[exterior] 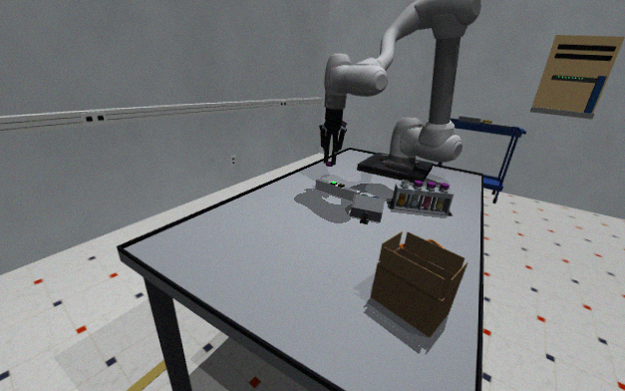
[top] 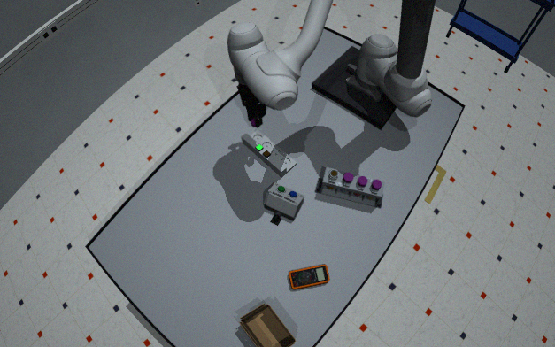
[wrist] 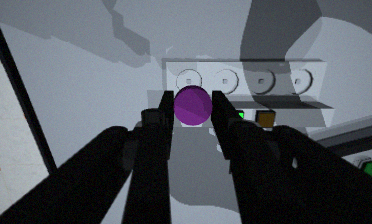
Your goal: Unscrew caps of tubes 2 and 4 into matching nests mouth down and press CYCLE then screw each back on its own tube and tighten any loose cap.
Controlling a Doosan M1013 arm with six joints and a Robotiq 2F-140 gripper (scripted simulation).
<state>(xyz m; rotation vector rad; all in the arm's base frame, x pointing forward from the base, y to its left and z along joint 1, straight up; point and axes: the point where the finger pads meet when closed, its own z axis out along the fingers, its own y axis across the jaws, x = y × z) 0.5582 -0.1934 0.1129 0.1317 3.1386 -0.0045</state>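
Observation:
My gripper (top: 254,119) hangs above the table just past the far end of the cap tray (top: 268,152) and is shut on a purple cap (wrist: 192,105), held clear of the tray. It also shows in the side view (exterior: 330,161). In the wrist view all the cap nests (wrist: 244,80) look empty. The green lamp (top: 259,147) on the tray is lit. The tube rack (top: 351,188) holds one open tube (top: 334,173) at its left end and three tubes with purple caps (top: 362,181). The key housing (top: 283,200) carries the green key (top: 281,188) and the blue key (top: 293,193).
An orange multimeter (top: 309,276) lies near the front of the table. An open cardboard box (exterior: 419,281) stands at the front edge. The table's black edge (wrist: 17,90) runs close to the left of the gripper. The arm's base (top: 358,88) stands behind the tray.

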